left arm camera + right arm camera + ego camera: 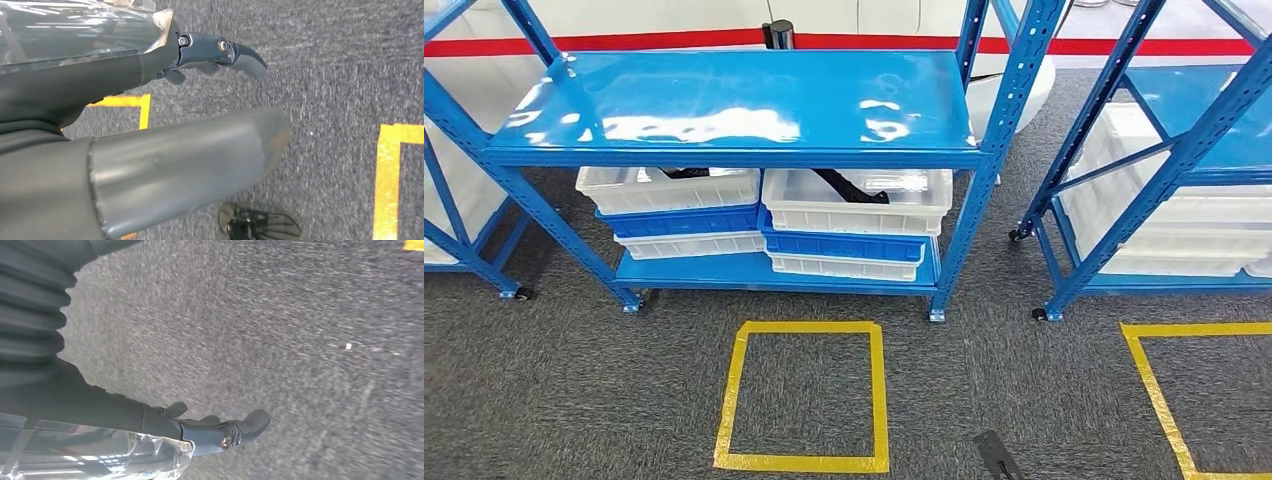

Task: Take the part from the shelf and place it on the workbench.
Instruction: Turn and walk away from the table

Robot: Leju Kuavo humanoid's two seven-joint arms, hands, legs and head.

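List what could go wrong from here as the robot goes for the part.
The dark parts lie in white bins close under the blue upper shelf, so a reaching arm may strike its edge. The bins are stacked on blue ones; a pull could shift the stack. Both hands, left and right, hang by the floor.

The head view looks forward and down from high up at the blue shelf (744, 110) at 12 o'clock. Both wrist views look closely down at grey carpet (300, 340), shared with the head view.
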